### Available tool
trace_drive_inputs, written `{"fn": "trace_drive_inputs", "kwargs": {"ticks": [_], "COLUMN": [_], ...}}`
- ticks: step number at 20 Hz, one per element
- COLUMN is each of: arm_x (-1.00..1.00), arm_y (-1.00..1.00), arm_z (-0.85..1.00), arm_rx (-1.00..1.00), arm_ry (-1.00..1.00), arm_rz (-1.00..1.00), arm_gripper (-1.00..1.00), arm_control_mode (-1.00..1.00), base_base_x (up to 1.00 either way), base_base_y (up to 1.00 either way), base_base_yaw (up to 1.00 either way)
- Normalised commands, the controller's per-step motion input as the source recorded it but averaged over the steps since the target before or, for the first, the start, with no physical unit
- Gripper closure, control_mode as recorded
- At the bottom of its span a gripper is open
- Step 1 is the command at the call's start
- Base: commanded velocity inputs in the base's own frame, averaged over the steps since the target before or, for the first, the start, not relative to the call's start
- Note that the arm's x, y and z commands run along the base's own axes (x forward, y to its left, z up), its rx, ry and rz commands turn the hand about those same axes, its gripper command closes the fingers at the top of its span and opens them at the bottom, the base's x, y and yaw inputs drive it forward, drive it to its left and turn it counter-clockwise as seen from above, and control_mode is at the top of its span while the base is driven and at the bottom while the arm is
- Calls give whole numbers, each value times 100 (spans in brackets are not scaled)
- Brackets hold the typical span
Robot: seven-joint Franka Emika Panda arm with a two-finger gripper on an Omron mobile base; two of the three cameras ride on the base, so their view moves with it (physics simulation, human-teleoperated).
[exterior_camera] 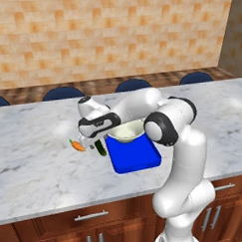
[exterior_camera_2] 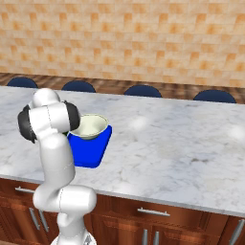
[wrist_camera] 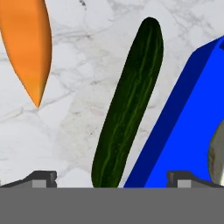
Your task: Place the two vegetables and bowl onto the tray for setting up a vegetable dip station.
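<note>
Cucumber (wrist_camera: 127, 105) lengthwise alongside tray (wrist_camera: 183, 113) edge, carrot (wrist_camera: 28, 48) tip seemingly pointing likewise, fingers (wrist_camera: 112, 178) spread wide above

A long dark green cucumber (wrist_camera: 129, 105) lies slanted on the white, grey-veined marble counter (wrist_camera: 74, 118), between the two dark finger tips of the gripper (wrist_camera: 111, 179), whose jaws stand wide apart. To its left, apart from it, is the pointed end of a smooth orange carrot (wrist_camera: 28, 46). Just to its right runs the raised rim of the bright blue tray (wrist_camera: 175, 131), with the pale curved edge of the bowl (wrist_camera: 217, 157) at far right.
</note>
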Motion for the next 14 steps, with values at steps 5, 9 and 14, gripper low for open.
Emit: {"fn": "trace_drive_inputs", "kwargs": {"ticks": [5, 9, 14], "arm_x": [6, 6, 10], "arm_y": [4, 2, 0], "arm_z": [-9, -10, -8], "arm_rx": [0, 0, 0], "arm_ry": [0, 0, 0], "arm_rz": [0, 0, 0], "arm_gripper": [-100, -100, -100], "arm_control_mode": [-100, -100, -100], "base_base_x": [0, 0, 0], "base_base_y": [0, 0, 0], "base_base_yaw": [0, 0, 0]}}
